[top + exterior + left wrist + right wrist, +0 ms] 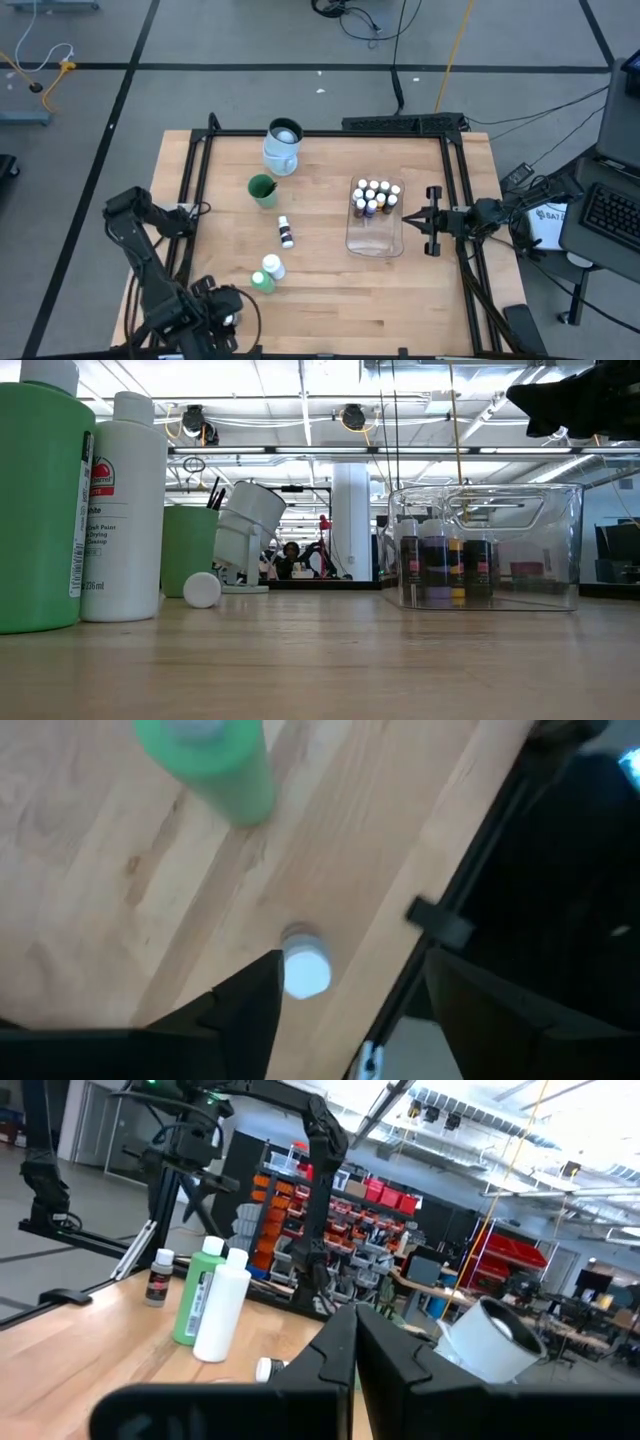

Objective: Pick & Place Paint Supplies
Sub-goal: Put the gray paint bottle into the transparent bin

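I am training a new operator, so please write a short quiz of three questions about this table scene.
1. True or false: the right gripper is shut and holds nothing.
2. Where do most tiny bottles stand? A: inside the clear tub. B: beside it. C: on top of it.
3. Fill in: the left gripper is ___, with a tiny white-capped bottle standing below it.
Key: 1 true; 2 A; 3 open.
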`<state>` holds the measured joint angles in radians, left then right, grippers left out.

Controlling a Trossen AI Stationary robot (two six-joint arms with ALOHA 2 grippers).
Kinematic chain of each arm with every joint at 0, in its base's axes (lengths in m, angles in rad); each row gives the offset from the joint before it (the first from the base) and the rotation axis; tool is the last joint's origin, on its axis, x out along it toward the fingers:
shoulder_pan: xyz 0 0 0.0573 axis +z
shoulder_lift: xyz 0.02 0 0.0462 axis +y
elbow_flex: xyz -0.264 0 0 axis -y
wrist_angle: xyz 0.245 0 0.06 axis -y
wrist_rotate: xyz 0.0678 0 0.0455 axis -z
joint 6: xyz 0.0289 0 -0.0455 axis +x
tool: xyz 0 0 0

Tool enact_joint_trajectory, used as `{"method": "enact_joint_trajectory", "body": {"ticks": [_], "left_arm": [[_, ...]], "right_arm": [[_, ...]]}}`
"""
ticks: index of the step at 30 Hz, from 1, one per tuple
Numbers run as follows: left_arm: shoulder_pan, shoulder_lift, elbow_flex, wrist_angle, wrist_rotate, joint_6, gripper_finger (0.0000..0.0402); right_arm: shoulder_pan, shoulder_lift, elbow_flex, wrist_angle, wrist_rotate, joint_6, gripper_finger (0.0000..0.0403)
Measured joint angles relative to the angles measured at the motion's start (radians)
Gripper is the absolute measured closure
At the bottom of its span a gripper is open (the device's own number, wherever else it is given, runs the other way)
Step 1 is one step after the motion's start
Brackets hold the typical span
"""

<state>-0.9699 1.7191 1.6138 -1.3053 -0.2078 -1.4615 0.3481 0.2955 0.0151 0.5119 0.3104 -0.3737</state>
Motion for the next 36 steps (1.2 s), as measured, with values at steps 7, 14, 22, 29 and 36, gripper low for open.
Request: {"method": "enact_joint_trajectory", "body": {"ticks": [7, 14, 22, 29, 36], "left_arm": [[0.009, 0.074, 0.0, -0.01, 0.09, 0.02, 0.0129], [0.017, 0.135, 0.0, -0.027, 0.112, 0.153, 0.0122], [0.017, 0.174, 0.0, -0.03, 0.155, 0.165, 0.0121], [0.03, 0.175, -0.055, -0.015, 0.159, 0.174, 0.0121], [0.048, 0.17, -0.085, -0.004, 0.235, 0.181, 0.0121]], "right_arm": [[0.0, 0.0, 0.0, -0.009, 0.001, 0.018, 0.0399], [0.0, 0.0, 0.0, -0.01, 0.001, 0.021, 0.0399], [0.0, 0.0, 0.0, -0.017, 0.002, 0.021, 0.0399], [0.0, 0.0, 0.0, -0.016, 0.001, 0.021, 0.0399], [0.0, 0.0, 0.0, -0.015, 0.001, 0.021, 0.0399]]}}
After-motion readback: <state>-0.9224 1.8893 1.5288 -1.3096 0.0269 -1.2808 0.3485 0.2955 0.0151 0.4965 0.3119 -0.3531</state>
